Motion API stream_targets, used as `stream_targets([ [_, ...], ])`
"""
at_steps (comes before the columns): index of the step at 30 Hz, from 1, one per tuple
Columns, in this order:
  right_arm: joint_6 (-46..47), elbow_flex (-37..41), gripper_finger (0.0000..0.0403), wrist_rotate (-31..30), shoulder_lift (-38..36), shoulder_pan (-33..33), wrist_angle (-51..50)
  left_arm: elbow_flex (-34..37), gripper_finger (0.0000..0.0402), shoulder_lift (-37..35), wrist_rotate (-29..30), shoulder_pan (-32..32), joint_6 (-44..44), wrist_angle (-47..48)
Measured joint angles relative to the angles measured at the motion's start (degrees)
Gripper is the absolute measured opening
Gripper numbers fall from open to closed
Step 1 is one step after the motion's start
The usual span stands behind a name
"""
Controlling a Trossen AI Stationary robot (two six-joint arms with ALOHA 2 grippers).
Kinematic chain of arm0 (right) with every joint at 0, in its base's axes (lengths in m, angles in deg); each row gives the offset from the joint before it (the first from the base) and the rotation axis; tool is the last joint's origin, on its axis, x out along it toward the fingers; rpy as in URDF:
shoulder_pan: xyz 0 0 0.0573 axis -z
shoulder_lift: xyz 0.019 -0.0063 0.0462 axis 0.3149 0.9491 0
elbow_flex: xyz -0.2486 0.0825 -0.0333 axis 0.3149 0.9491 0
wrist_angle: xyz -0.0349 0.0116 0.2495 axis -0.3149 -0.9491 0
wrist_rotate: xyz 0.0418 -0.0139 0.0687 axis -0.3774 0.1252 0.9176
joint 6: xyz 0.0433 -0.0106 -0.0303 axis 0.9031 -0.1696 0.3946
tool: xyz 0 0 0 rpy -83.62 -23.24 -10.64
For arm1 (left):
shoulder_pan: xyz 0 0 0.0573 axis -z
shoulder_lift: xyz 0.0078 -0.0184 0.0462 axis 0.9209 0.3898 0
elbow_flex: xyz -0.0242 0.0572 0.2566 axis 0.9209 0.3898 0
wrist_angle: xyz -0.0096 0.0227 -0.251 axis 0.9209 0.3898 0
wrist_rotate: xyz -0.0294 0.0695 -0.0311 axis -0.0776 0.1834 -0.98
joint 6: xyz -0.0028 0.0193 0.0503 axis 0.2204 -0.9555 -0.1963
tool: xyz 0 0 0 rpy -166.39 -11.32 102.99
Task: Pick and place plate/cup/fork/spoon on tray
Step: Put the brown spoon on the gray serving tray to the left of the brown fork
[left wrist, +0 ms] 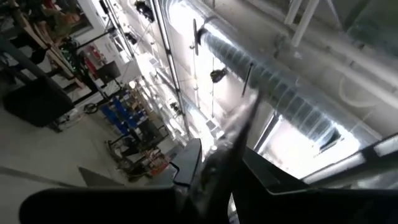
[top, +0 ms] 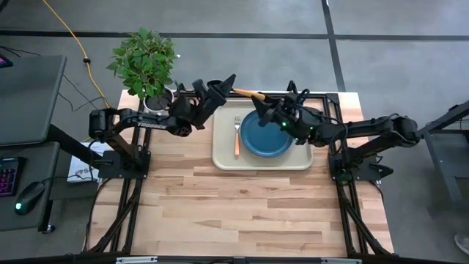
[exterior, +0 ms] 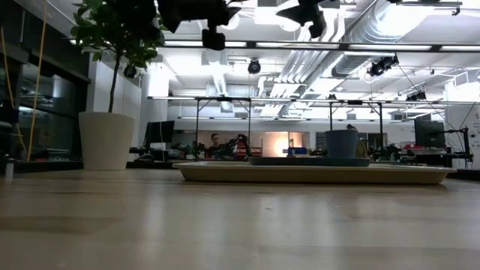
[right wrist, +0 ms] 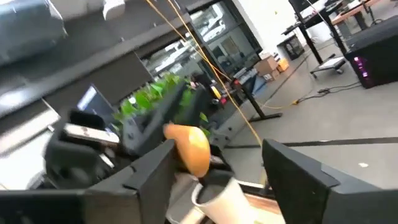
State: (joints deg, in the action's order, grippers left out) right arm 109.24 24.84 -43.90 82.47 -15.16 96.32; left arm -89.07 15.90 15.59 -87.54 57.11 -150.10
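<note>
High view: left gripper [top: 229, 82] pinched the orange-handled silver spoon [top: 249, 94] above the beige rectangular tray [top: 223, 158]; right gripper [top: 265, 117] gaped empty. Lower it beside the orange-handled fork [top: 237, 136].

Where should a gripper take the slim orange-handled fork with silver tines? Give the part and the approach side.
Grip the fork by its orange handle, down from above. It lies flat on the beige rectangular tray, tines to the far side. The round dark blue plate lies close beside it, so the handle's near end, where the rim curves away, probably leaves most finger room.
</note>
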Motion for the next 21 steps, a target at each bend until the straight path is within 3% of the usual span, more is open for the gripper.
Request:
stream_targets([
  [8, -1.8, 0.1, 0.0243, 0.4, -6.8, 0.4, -16.0, 0.0, 0.0048, -4.1, -6.8, -2.5, -3.3, 11.8],
  [17, 1.1, 0.1, 0.0243, 10.0, -19.3, 0.5, -48.2, -0.3, 0.0048, -16.9, -24.0, -8.1, -12.2, 49.0],
  [21, 4.6, 0.1, 0.0243, 10.9, -22.6, 0.5, -59.0, -3.9, 0.0048, -17.1, -32.8, -10.4, -15.3, 70.2],
])
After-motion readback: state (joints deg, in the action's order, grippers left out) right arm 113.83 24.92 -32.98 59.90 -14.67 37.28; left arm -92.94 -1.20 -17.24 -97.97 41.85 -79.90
